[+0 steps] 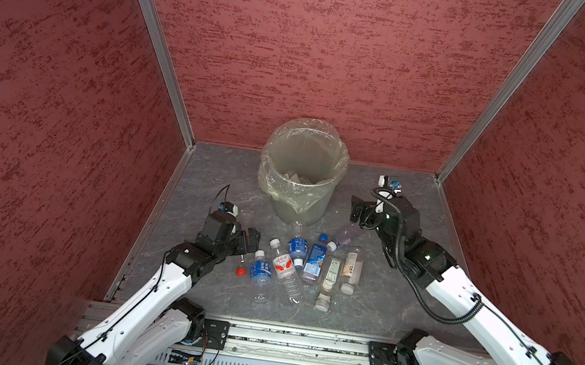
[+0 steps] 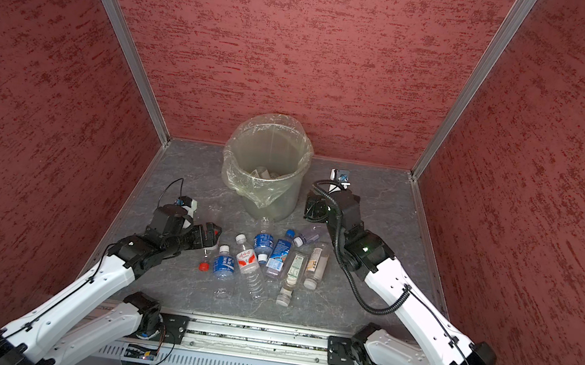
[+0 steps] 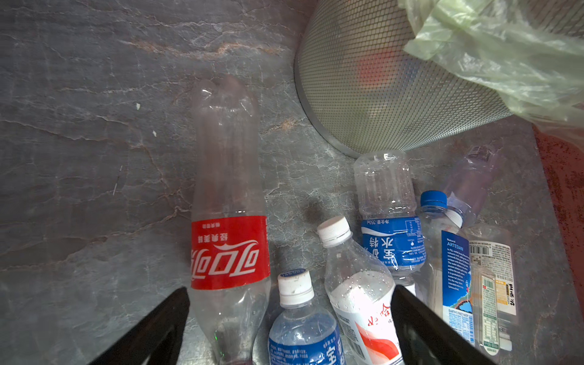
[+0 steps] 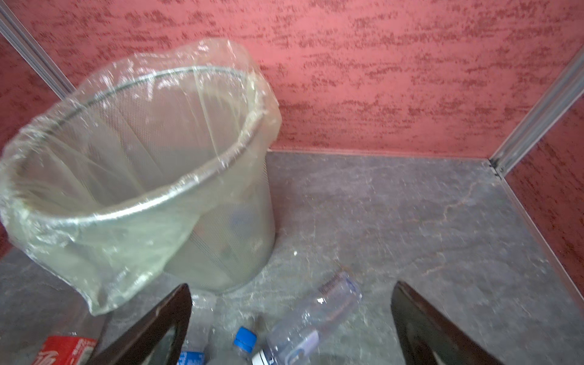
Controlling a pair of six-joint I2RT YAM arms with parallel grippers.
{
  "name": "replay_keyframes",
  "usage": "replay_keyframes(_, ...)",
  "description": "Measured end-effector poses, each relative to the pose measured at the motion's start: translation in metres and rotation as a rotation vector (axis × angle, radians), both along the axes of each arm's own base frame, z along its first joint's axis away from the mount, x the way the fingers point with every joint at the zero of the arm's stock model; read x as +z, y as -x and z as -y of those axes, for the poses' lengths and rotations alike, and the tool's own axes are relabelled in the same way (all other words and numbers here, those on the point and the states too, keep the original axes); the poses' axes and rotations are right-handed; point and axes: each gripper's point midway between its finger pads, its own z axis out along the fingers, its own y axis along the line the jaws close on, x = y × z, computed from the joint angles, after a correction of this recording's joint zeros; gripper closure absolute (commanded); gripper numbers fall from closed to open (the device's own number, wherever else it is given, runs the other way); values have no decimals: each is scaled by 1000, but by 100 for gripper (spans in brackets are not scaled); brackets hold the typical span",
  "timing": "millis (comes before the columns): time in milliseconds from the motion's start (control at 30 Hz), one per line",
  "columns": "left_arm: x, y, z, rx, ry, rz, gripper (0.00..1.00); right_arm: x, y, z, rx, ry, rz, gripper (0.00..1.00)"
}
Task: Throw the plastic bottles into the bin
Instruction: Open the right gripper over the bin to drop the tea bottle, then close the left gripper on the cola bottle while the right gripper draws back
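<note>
Along the front edge of the bench (image 1: 401,305) ran a metal rail (image 1: 301,340) carrying both arm bases. Just beyond it, around the middle of the bench, the plastic bottles (image 1: 314,261) lay on their sides in a loose row, several touching. A red-labelled bottle (image 3: 229,249) closed the row's left end, with a red cap (image 1: 241,271) toward the front edge. Beside it lay a blue-labelled bottle (image 1: 261,269) with a white cap, then a bottle with a red-and-white label (image 1: 283,264). The left gripper (image 1: 253,241) hung over that left end, its jaws spread wide and gripping nothing. Farther back, toward the right edge, the right gripper (image 1: 356,209) was likewise spread wide and empty, poised above a purple-tinted bottle (image 1: 347,235) at the row's far right end. The bin (image 1: 299,207) stood upright at the middle of the far edge, its crinkly clear bag (image 1: 284,190) folded over the rim. Pale shapes lay at its bottom, too unclear to name. A second blue-labelled bottle (image 1: 297,247) lay with its base right at the bin's foot; whether they touched could not be told.
</note>
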Motion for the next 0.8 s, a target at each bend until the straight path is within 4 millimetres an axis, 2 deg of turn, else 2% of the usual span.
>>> replay_keyframes(200, -5, -3, -3, 16, -37, -69, 3, -31, 18, 21, -40, -7, -31, 1)
replay_keyframes(567, 4, -19, -5, 25, -88, -172, 2, -90, 46, 46, -102, -41, -126, 1)
replay_keyframes(800, -12, -24, -11, 35, -123, -263, 1, -113, 62, 63, -142, -82, -125, 1)
